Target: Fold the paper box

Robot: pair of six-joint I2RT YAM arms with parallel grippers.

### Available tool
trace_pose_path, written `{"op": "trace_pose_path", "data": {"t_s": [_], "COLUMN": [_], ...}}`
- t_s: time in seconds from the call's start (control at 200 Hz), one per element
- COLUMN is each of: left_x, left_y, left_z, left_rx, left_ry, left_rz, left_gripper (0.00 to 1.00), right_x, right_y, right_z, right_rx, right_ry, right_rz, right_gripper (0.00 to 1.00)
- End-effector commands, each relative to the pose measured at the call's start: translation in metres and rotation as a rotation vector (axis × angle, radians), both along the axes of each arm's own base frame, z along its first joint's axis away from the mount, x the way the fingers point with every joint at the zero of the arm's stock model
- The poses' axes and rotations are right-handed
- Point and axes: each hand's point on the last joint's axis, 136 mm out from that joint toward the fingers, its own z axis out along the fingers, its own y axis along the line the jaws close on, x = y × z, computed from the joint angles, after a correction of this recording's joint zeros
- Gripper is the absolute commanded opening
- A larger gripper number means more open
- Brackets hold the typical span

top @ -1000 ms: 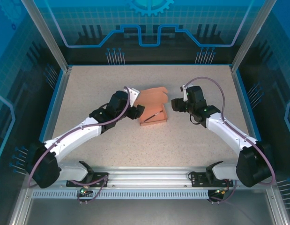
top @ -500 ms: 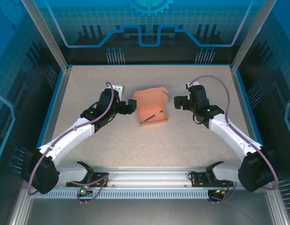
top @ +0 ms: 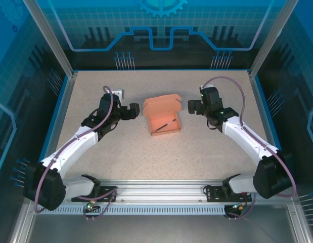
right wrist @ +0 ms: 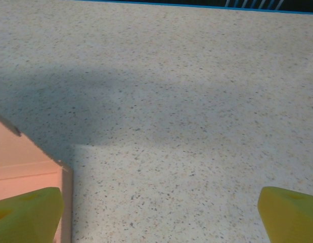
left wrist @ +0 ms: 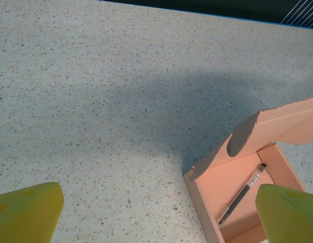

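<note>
surface: table point(top: 121, 152), speckled sandy-grey top, thin blue rim point(top: 161, 70) along left, far and right sides | on it: paper box point(top: 161, 105), salmon-orange, near the middle, slightly toward the far side | box: open, top flap raised at its far edge | base: flat on the tabletop

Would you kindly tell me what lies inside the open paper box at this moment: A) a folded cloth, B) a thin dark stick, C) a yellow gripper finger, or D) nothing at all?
B: in the left wrist view the thin dark stick lies slantwise on the floor of the paper box, whose lid is raised.
</note>
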Motion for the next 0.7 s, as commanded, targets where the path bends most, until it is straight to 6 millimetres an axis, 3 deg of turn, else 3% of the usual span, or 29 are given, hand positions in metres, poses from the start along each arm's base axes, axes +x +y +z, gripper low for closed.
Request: {"op": "trace_pose_path", "data": {"t_s": [0.0,0.095,0.295,0.315,0.445,0.695], "left_x": [-0.002,0.000,0.000,0.000,0.005,0.019], "left_y": [-0.008,-0.010,-0.018,-0.019,-0.032,-0.046], "left_z": [-0.020,-0.027,-0.043,-0.044,-0.043,-0.046], "left_rx": [-0.035,-0.028,-0.028,-0.031,-0.072,-0.065], "left_ry": [0.031,0.019,-0.006,-0.012,-0.063,-0.121], "left_rz": [-0.041,-0.058,-0.116,-0.122,-0.184,-0.253], "left_gripper": [0.99,0.99,0.99,0.98,0.94,0.82], "right_x": [0.002,0.004,0.012,0.008,0.015,0.040], "right_y": [0.022,0.044,0.065,0.066,0.081,0.079], "right_z": [-0.002,-0.005,-0.010,-0.022,-0.030,-0.037], "right_rx": [0.053,0.100,0.106,0.105,0.137,0.157], "right_ry": [-0.037,-0.072,-0.126,-0.107,-0.107,-0.118], "right_rz": [0.143,0.258,0.398,0.411,0.521,0.568], "right_gripper": [0.97,0.92,0.89,0.89,0.83,0.67]}}
